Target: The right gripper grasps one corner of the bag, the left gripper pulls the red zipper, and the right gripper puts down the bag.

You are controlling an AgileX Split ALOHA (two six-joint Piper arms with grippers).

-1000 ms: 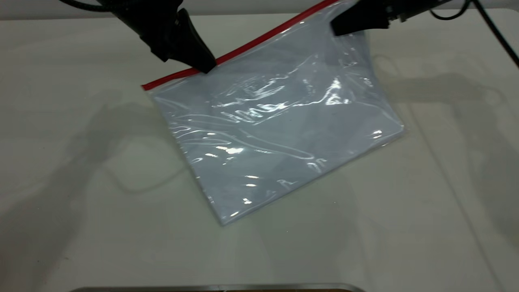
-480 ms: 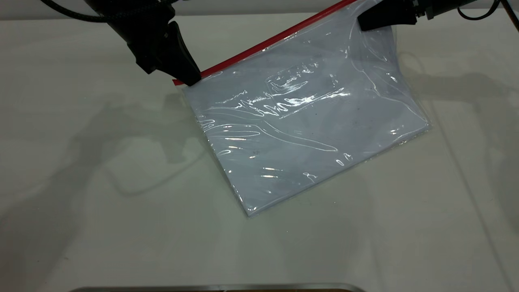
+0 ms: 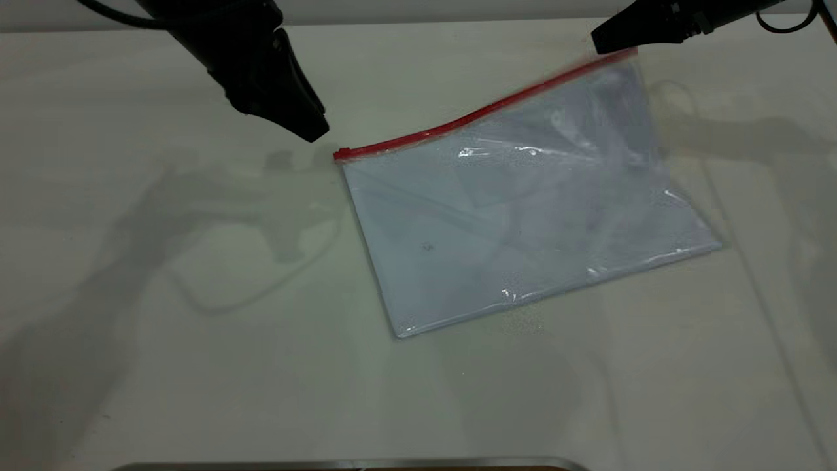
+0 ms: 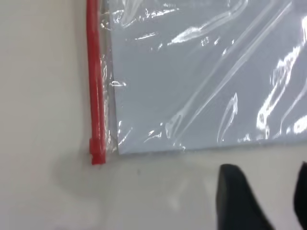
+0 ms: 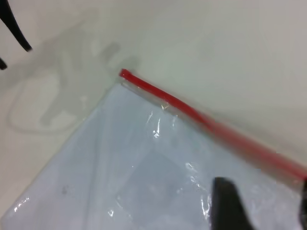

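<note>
The bag (image 3: 523, 216) lies on the table, its far right corner (image 3: 624, 57) blurred just below my right gripper (image 3: 598, 42). The red zipper (image 3: 471, 118) runs along its far edge, with the slider tab (image 3: 341, 154) at the left end. My left gripper (image 3: 314, 131) hangs open and empty, a little left of the tab and apart from it. In the left wrist view the gripper (image 4: 266, 196) is spread beside the bag (image 4: 201, 81), zipper (image 4: 96, 86) and tab (image 4: 98, 154). In the right wrist view the gripper (image 5: 266, 206) is open over the bag (image 5: 120, 167) and zipper (image 5: 192, 111).
The pale table (image 3: 163, 340) spreads wide to the left and front of the bag. A metal edge (image 3: 353, 464) runs along the near border. A black cable (image 3: 785, 26) loops behind the right arm at the far right.
The left gripper let the red zipper slide through it nearly to the zipper's left end, then let go and drew back. The bag shifted right, and its raised right corner dropped out of the right gripper.
</note>
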